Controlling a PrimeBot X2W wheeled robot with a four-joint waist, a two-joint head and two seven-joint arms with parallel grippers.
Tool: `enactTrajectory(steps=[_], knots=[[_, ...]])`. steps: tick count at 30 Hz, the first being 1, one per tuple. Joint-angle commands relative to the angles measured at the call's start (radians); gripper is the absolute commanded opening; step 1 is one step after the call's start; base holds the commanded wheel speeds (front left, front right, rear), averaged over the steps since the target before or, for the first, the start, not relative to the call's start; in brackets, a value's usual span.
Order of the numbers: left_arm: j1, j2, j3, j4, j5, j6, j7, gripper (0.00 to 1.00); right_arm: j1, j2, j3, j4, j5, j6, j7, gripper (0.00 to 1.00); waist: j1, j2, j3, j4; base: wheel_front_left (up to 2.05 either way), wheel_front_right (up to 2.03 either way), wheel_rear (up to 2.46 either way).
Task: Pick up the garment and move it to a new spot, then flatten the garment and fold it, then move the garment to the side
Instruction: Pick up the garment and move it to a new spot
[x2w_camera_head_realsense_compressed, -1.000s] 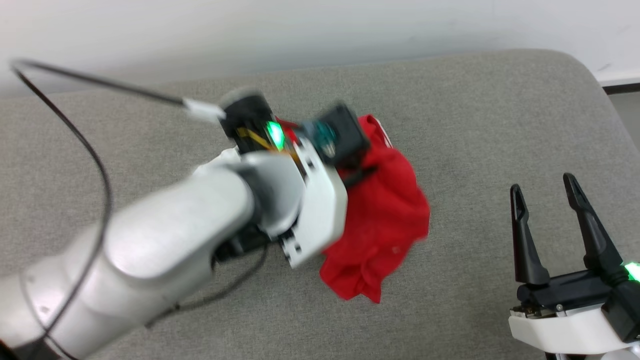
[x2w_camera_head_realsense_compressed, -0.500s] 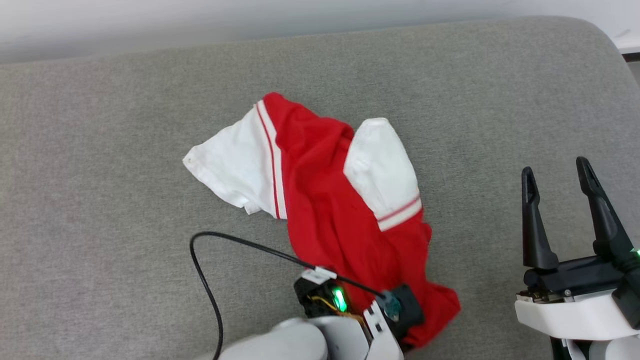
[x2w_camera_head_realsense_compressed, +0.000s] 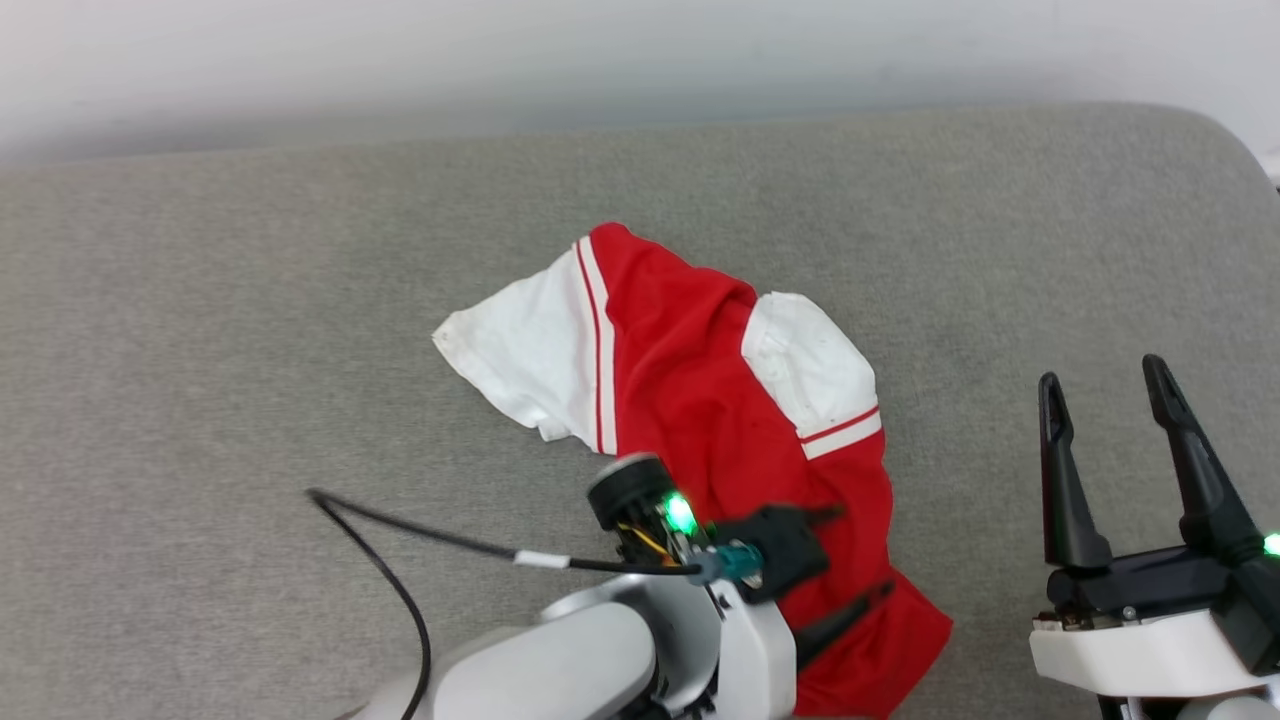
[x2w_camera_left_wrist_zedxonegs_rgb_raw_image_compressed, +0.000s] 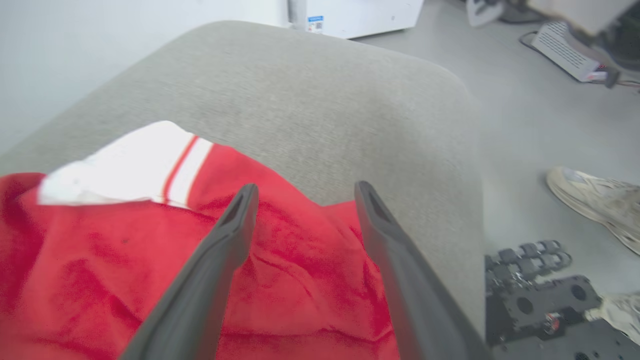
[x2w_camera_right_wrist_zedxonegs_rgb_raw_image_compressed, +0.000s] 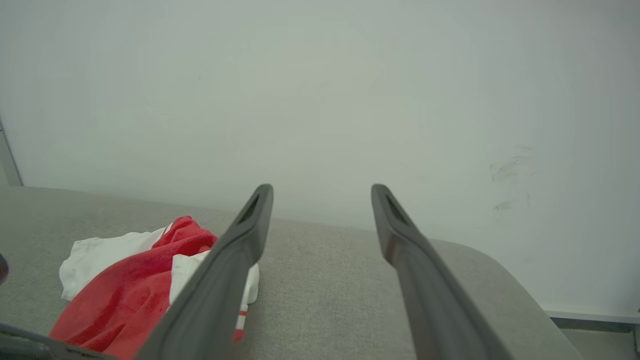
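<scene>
Garment (x2w_camera_head_realsense_compressed: 700, 420) lies crumpled on a grey padded bench (x2w_camera_head_realsense_compressed: 200, 350), a long red bunch running from the far left to the near right in the head view, with bare upholstery to its left, right and far side. One white sleeve (x2w_camera_head_realsense_compressed: 525, 365) spreads flat off the garment's left side, a thin red stripe running where it meets the red body. The other white sleeve (x2w_camera_head_realsense_compressed: 812, 365) is folded over onto the garment's right side, its striped trim toward the near end. The red body is wrinkled near the hem.

Over the garment's near end hangs the left tool (x2w_camera_left_wrist_zedxonegs_rgb_raw_image_compressed: 306, 189), released: its two dark fingers stand well apart with nothing pinched between them, the red cloth lying under them. Whether the tips touch the cloth I cannot tell. A green light (x2w_camera_head_realsense_compressed: 682, 515) glows on that wrist, above the garment's near left edge, and a black cable (x2w_camera_head_realsense_compressed: 400, 545) loops from the wrist out over the bench to the garment's left.

Well to the garment's right, the right tool (x2w_camera_head_realsense_compressed: 1102, 375) hovers over bare bench, also released, fingers spread and empty. Beyond the garment's far side rises a pale wall (x2w_camera_right_wrist_zedxonegs_rgb_raw_image_compressed: 320, 100). Past the bench's end on the garment's right, a person's pale shoe (x2w_camera_left_wrist_zedxonegs_rgb_raw_image_compressed: 595, 192) rests on the grey floor (x2w_camera_left_wrist_zedxonegs_rgb_raw_image_compressed: 525, 100).
</scene>
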Motion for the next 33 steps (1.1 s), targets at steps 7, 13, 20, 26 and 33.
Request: enactTrajectory(steps=[7,13,20,26,33], knots=[[0.035,-0.003,0.122,0.026,0.065,0.176,-0.229,1.00,0.034,0.003,-0.009,0.015,-0.005,-0.001,-0.002,1.00,0.0000,0.0000,-0.062,0.052,0.00,0.00,0.00],[0.093,0.021,0.238,0.045,0.089,0.321,-0.331,1.00,0.040,0.002,-0.013,0.018,-0.007,-0.001,-0.002,1.00,0.0000,0.0000,-0.069,0.073,0.00,0.00,0.00],[0.236,0.050,0.438,-0.031,0.152,0.432,-0.344,1.00,0.046,0.002,-0.015,0.023,-0.002,-0.001,-0.002,1.00,0.0000,0.0000,-0.075,0.083,0.00,0.00,0.00],[0.409,0.036,0.646,-0.108,0.238,0.472,-0.344,1.00,0.059,0.002,-0.018,0.033,0.008,-0.001,-0.002,1.00,0.0000,0.0000,-0.096,0.078,0.00,0.00,0.00],[0.574,-0.012,0.819,-0.154,0.348,0.426,-0.344,1.00,0.081,0.002,-0.031,0.052,0.041,-0.001,-0.002,1.00,0.0000,0.0000,-0.125,0.073,0.00,0.00,0.00]])
